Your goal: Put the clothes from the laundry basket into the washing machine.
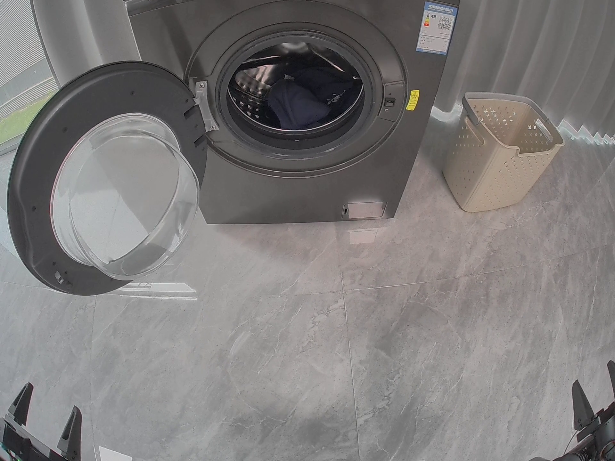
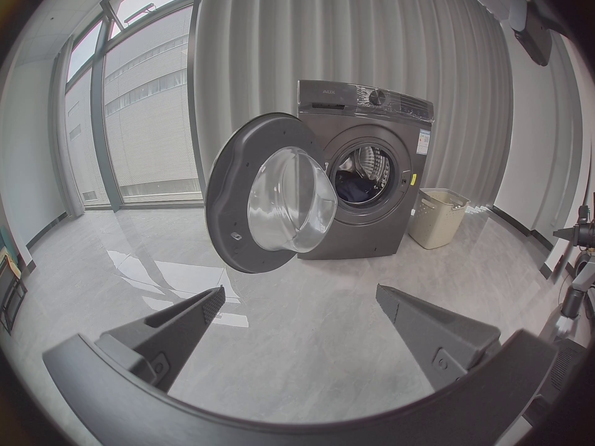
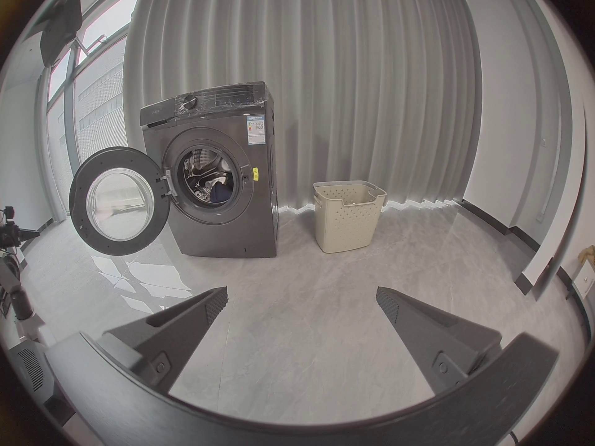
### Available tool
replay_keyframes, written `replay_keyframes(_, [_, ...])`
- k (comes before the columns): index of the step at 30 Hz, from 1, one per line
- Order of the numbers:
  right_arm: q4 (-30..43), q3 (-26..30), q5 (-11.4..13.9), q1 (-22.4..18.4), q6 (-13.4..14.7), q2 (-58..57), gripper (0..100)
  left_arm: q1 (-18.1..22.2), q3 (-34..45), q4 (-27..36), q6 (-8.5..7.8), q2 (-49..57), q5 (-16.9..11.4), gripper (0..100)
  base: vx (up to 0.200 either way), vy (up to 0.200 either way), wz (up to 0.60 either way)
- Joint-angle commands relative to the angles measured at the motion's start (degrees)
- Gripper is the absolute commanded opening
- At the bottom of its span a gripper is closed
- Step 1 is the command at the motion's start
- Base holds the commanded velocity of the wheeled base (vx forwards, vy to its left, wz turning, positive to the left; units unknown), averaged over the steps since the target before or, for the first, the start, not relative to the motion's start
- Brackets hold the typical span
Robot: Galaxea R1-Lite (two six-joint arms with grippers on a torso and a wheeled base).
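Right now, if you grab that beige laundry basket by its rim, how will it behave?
The laundry basket is probably light: thin perforated plastic, nothing visible inside. Tall and tapering toward its base, it may tip or slide on the glossy tiled floor.

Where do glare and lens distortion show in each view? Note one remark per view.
Head view: window light leaves a pale streak on the floor by the open door. Left wrist view: the fisheye lens bows the window frame and darkens the corners. Right wrist view: the washing machine leans and the curtain curves.
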State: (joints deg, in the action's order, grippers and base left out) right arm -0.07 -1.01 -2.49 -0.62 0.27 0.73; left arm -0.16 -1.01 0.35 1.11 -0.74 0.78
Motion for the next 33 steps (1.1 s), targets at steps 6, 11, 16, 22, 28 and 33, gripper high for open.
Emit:
replay_keyframes(6, [-0.01,1.01,-0.06,0.01,-0.09,-0.20,100,-0.02,1.01,0.00,0.12,0.39,-0.08,100,0.000,0.200,0.00])
replay_keyframes(11, [-0.01,1.01,0.03,0.01,0.00,-0.20,100,-0.02,1.01,0.00,-0.14,0.48,-0.16,100,0.000,0.200,0.00])
replay_keyframes(16, [-0.01,1.01,-0.06,0.01,-0.09,-0.20,100,-0.02,1.01,0.00,0.03,0.48,-0.25,100,0.000,0.080,0.00])
replay_keyframes(22, [-0.01,1.01,0.03,0.01,0.00,-0.20,100,-0.02,1.01,0.00,0.21,0.48,-0.25,100,0.100,0.000,0.00])
replay_keyframes(28, [-0.01,1.01,0.03,0.01,0.00,-0.20,100,-0.02,1.01,0.00,0.21,0.48,-0.25,100,0.200,0.000,0.00])
replay_keyframes(33, [-0.01,1.01,0.03,0.01,0.00,-0.20,100,-0.02,1.01,0.00,0.30,0.48,-0.25,100,0.000,0.000,0.00])
